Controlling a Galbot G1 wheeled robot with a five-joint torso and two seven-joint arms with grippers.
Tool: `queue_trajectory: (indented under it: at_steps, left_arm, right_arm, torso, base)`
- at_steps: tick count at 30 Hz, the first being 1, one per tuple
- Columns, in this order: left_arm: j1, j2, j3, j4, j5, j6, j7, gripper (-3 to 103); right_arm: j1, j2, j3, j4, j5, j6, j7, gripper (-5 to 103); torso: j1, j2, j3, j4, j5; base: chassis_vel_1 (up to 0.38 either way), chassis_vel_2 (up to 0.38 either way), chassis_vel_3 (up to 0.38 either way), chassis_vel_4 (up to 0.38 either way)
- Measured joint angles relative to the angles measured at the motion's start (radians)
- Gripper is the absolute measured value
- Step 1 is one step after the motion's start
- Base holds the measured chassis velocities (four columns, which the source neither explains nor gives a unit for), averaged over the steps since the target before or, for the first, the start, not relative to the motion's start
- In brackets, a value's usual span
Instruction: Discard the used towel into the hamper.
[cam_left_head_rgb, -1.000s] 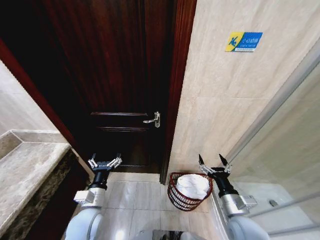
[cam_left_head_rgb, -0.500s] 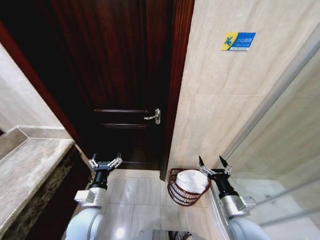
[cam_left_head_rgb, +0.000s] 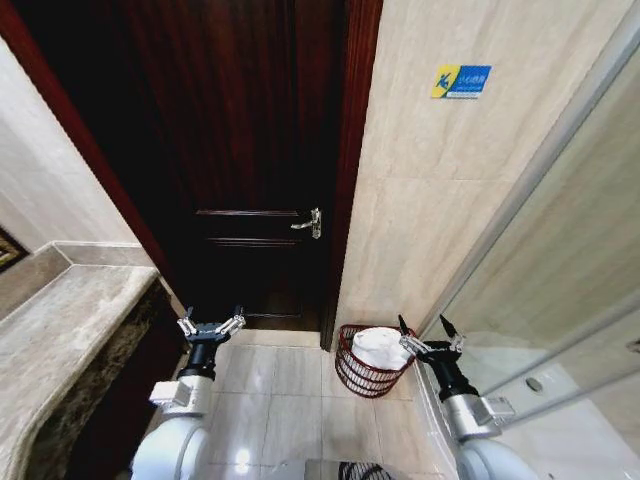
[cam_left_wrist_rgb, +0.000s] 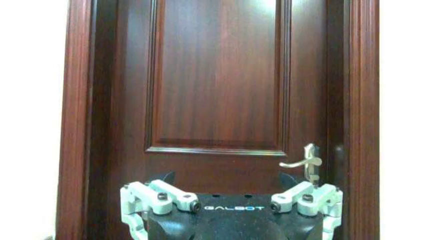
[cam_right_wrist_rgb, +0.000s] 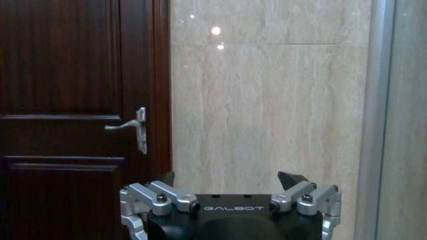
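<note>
Head view: hamper (cam_left_head_rgb: 372, 362) sits on the tiled floor (cam_left_head_rgb: 290, 400) at about 5 o'clock, w/ its back near the beige wall (cam_left_head_rgb: 430, 220) and just beside the door frame. A white towel (cam_left_head_rgb: 382, 346) is lying inside it, heaped above the rim. Right gripper (cam_left_head_rgb: 431, 334) hovers at the hamper's 3 o'clock edge, fingers spread wide, nothing between them; its near finger overlaps the rim in the picture, contact can't be told. Left gripper (cam_left_head_rgb: 210, 325) is up at 7 o'clock, in front of the dark door (cam_left_head_rgb: 250, 150), fingers also spread and empty, well apart from the hamper. Door handle (cam_left_head_rgb: 309, 224) is at centre, sign (cam_left_head_rgb: 461, 81) at 1 o'clock on the wall, counter (cam_left_head_rgb: 60, 340) at 8 o'clock, glass panel (cam_left_head_rgb: 560, 290) at 3 o'clock.

Left wrist view: left gripper (cam_left_wrist_rgb: 231, 187) at 6 o'clock, jaws apart, holding nothing. It faces the door (cam_left_wrist_rgb: 220, 75) straight on; handle (cam_left_wrist_rgb: 304, 162) at 4 o'clock.

Right wrist view: right gripper (cam_right_wrist_rgb: 230, 185) at 6 o'clock, jaws apart, empty. Ahead is the wall (cam_right_wrist_rgb: 267, 100), w/ the door (cam_right_wrist_rgb: 67, 100) at 9 o'clock, handle (cam_right_wrist_rgb: 132, 127) on it, and the glass panel (cam_right_wrist_rgb: 408, 115) at 3 o'clock.
</note>
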Motion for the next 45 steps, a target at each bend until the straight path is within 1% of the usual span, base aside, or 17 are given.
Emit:
queue_trajectory:
  at_steps: [15,22,27,45]
  left_arm:
    - [0.009,-0.006,-0.004,-0.011,-0.003,0.005,0.001,100]
    - [0.011,-0.007,-0.003,-0.006,0.003,-0.01,0.006,100]
    - [0.009,-0.006,0.006,0.0,0.009,-0.034,0.007,100]
    - [0.013,-0.007,0.01,0.0,0.011,-0.037,0.009,100]
  right_arm:
    - [-0.004,0.002,-0.009,0.004,-0.007,0.005,-0.003,100]
    - [-0.018,0.011,-0.01,0.006,-0.01,0.02,-0.005,100]
    - [-0.033,0.021,-0.013,0.005,-0.014,0.041,-0.005,100]
    - [-0.044,0.022,0.0,0.009,-0.008,0.052,-0.007,100]
  torso:
    - [-0.001,0.0,0.0,-0.0001,0.0001]
    - [-0.001,-0.001,0.0,0.0,0.0001]
    - [-0.001,-0.001,0.0,-0.0001,0.0002]
    - [-0.001,-0.001,0.0,0.0,0.0002]
  base:
    - [0.12,-0.116,-0.116,0.111]
    - [0.129,-0.086,-0.088,0.115]
    - [0.107,-0.104,-0.121,0.105]
    - [0.085,-0.099,-0.092,0.09]
